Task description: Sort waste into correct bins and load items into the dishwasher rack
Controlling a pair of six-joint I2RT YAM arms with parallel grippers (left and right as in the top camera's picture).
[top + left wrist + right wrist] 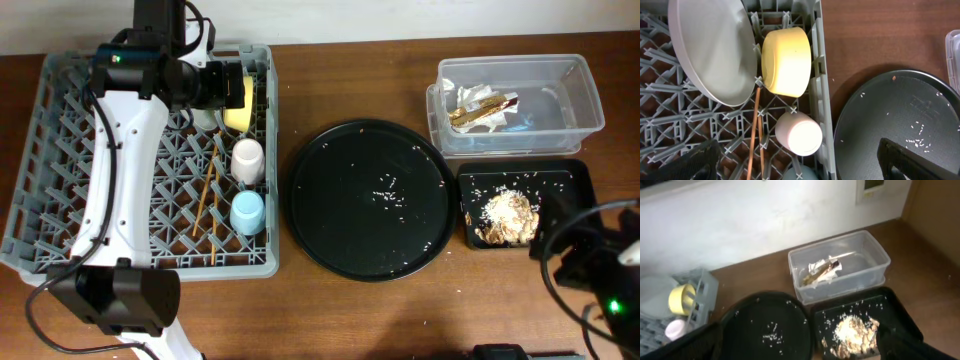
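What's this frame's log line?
rack: plate, bowl, pink cup, blue cup, chopsticks; tub: wrapper; small tray: scraps; left claw: open; right claw: open

The clear tub [860, 280] at one o'clock holds crumpled white paper [812, 268] and a brown-gold wrapper [823, 271], the shallow black tray [890, 310] at five holds tan food scraps [855, 332], the crumb-speckled round black tray [750, 320] lies at seven, and the rack [707, 287] at nine carries a yellow bowl [682, 299] and seemingly a pink cup [676, 328].

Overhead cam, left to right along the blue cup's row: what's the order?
dishwasher rack left wall → chopsticks → blue cup → round black tray → shallow black tray holding food scraps. The clear tub is skipped: it lies behind that tray, over the same span.
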